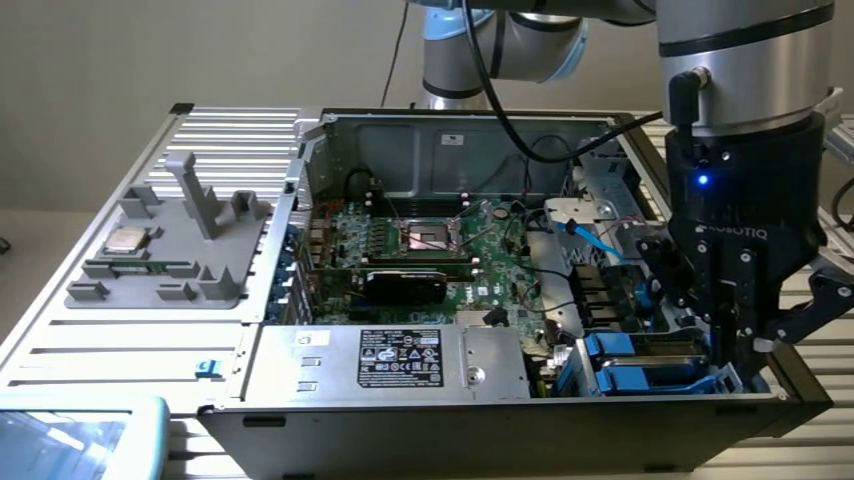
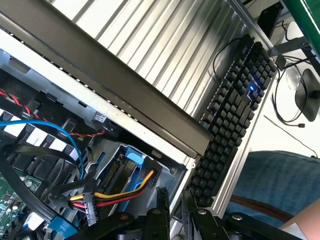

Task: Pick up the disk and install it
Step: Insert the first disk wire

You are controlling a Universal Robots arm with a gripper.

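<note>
Disk in its blue plastic bracket [image 2: 136,159] sits in the grey metal bay [image 2: 170,172] just beside my fingers [image 2: 162,200], part open and empty, I judge, for pushing rather than gripping.

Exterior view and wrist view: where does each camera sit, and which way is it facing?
Exterior view: above and off the open computer case, looking down at its motherboard; arm and gripper at the exterior view's right.
Wrist view: on the wrist, looking past the gripper at the case edge and a keyboard beyond.
Shared: the gripper and blue drive brackets.
</note>
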